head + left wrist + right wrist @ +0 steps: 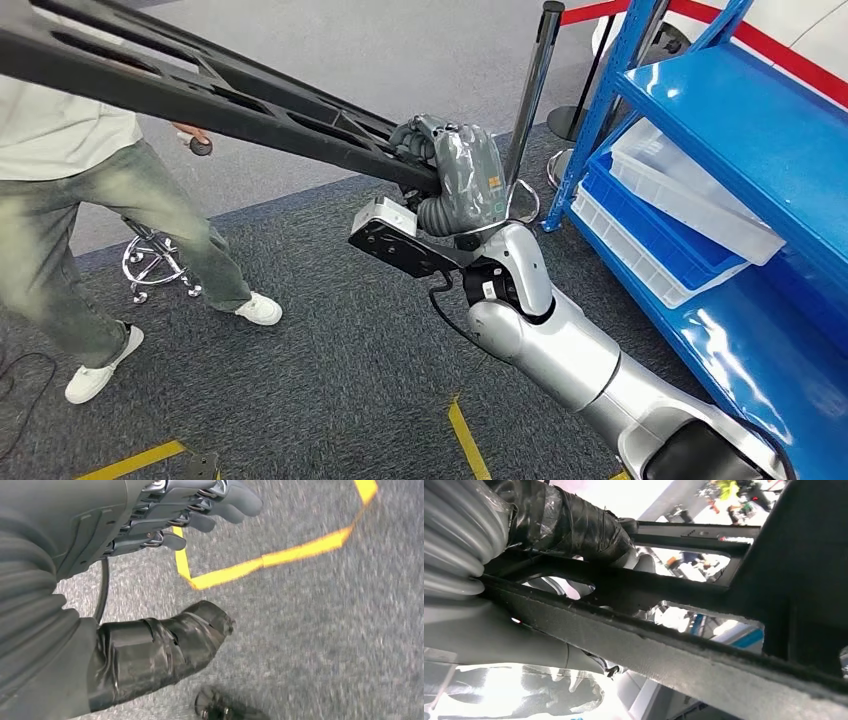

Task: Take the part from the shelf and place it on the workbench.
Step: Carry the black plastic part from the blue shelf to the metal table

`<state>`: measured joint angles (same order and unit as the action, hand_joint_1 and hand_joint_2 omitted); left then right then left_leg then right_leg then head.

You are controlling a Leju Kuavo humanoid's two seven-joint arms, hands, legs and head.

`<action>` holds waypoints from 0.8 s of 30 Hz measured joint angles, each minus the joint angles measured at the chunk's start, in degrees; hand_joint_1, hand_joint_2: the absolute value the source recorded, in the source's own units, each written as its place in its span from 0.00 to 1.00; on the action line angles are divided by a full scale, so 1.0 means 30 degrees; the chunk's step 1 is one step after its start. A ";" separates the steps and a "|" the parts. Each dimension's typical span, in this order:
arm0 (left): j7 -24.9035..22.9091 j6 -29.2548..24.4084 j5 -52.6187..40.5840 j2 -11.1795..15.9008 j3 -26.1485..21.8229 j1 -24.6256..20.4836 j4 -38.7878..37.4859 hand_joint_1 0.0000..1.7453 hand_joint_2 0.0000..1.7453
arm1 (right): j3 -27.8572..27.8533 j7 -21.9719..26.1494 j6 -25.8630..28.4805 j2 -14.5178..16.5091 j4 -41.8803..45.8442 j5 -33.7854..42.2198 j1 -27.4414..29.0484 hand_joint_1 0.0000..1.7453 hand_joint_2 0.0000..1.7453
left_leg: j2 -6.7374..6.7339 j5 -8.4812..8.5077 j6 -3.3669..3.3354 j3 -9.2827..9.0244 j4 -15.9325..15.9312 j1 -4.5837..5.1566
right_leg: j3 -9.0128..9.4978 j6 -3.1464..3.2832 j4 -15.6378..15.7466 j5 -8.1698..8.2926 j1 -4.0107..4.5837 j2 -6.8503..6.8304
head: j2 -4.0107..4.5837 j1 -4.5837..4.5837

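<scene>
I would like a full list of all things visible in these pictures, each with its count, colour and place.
long part: one, black, held up across the upper left of the head view
shelf: one, blue, at the right
trays: white and blue, stacked on the shelf
posts: at least two, dark metal, beside the shelf
stool: one, chrome base, behind the person
floor tape: yellow lines on grey carpet
person: one, light shirt, faded trousers, white shoes, at the left
right hand: grey, grips the long part
left hand: grey, holds nothing, over the floor
</scene>
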<state>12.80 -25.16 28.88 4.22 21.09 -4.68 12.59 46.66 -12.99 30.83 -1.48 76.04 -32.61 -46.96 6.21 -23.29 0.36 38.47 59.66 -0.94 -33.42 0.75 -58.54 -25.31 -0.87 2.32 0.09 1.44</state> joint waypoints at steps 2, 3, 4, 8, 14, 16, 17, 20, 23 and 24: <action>0.0537 0.0322 -0.0002 0.0027 -0.0002 -0.0059 0.0000 0.00 1.00 | -0.0049 -0.0024 -0.0053 -0.0045 0.0209 -0.0076 0.0023 1.00 1.00 | -0.1294 -0.0977 0.0155 0.0927 0.1900 0.0050 | 0.0073 0.0128 0.0088 0.0023 -0.0023 -0.0522 | 0.0002 0.0138; 0.0792 0.0508 0.0006 0.0053 -0.0002 -0.0108 0.0000 0.00 1.00 | -0.0080 -0.0038 -0.0102 -0.0086 0.0286 -0.0093 0.0048 1.00 1.00 | -0.1657 -0.1534 0.0230 0.1570 0.3196 0.0018 | 0.0072 0.0153 0.0078 0.0003 -0.0007 -0.0802 | 0.0002 0.0180; 0.1001 0.0645 0.0011 0.0067 -0.0002 -0.0140 0.0000 0.00 1.00 | -0.0107 -0.0055 -0.0153 -0.0127 0.0337 -0.0105 0.0095 1.00 1.00 | -0.1825 -0.1884 0.0289 0.2096 0.4248 -0.0018 | 0.0070 0.0160 0.0066 -0.0019 0.0005 -0.1080 | 0.0002 0.0178; 0.1305 0.0728 -0.0036 0.0078 0.0002 -0.0121 0.0000 0.00 1.00 | -0.0151 -0.0091 -0.0271 -0.0268 0.0588 -0.0244 0.0281 1.00 1.00 | -0.2537 -0.0574 0.0298 0.0858 0.2075 -0.0063 | 0.0123 0.0012 -0.0031 -0.0194 0.0018 -0.2091 | 0.0002 0.0176; 0.1460 0.0734 -0.0049 0.0118 0.0007 -0.0159 0.0000 0.00 1.00 | -0.0279 -0.0104 -0.0319 -0.0341 0.0994 -0.0382 0.0273 1.00 1.00 | -0.2760 -0.0020 -0.0435 -0.0472 -0.0478 0.0192 | 0.0383 -0.0580 -0.0031 -0.0533 0.0230 -0.3042 | 0.0002 0.0113; 0.1469 0.0730 -0.0053 0.0111 0.0009 -0.0140 0.0000 0.00 1.00 | -0.0290 -0.0116 -0.0319 -0.0397 0.1107 -0.0386 0.0267 1.00 1.00 | -0.2352 0.0074 -0.0674 -0.0561 -0.0614 0.0104 | 0.0013 -0.0721 -0.1000 -0.1213 0.0150 -0.2319 | 0.0000 0.0055; 0.1474 0.0723 -0.0082 0.0107 0.0011 -0.0155 0.0000 0.00 1.00 | -0.0297 -0.0120 -0.0322 -0.0448 0.1154 -0.0388 0.0283 1.00 1.00 | -0.2163 0.0103 -0.0766 -0.0579 -0.0644 0.0078 | -0.0504 -0.0742 -0.2107 -0.1789 0.0114 -0.1739 | 0.0000 0.0007; 0.1493 0.0675 -0.0195 0.0109 0.0058 -0.0221 0.0000 0.00 1.00 | -0.0306 -0.0153 -0.0346 -0.0654 0.1200 -0.0388 0.0459 1.00 1.00 | -0.1593 0.0092 -0.0918 -0.0568 -0.0603 0.0146 | -0.2366 -0.0706 -0.5504 -0.2849 0.0149 -0.0887 | 0.0000 -0.0060; 0.1498 0.0695 -0.0219 0.0115 0.0122 -0.0184 0.0000 0.00 1.00 | -0.0310 -0.0228 -0.0346 -0.0785 0.1229 -0.0377 0.0562 1.00 1.00 | -0.1086 0.0021 -0.0918 -0.0585 -0.0466 0.0202 | -0.1766 -0.0478 -0.3408 -0.1084 0.0209 -0.0743 | 0.0002 -0.0064; 0.1504 0.0732 -0.0229 0.0113 0.0135 -0.0184 0.0000 0.00 1.00 | -0.0313 -0.0239 -0.0342 -0.0798 0.1251 -0.0362 0.0553 1.00 1.00 | -0.0980 -0.0015 -0.0887 -0.0566 -0.0402 0.0224 | -0.1227 -0.0364 -0.2081 -0.0483 0.0251 -0.0624 | 0.0003 -0.0061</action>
<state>17.31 -22.96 28.19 4.56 21.49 -5.23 12.59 45.72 -13.71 29.81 -3.87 79.79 -33.69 -45.30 3.27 -23.33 -2.30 36.77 58.45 -0.27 -37.10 -0.34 -64.78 -26.76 -0.12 0.45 0.10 1.26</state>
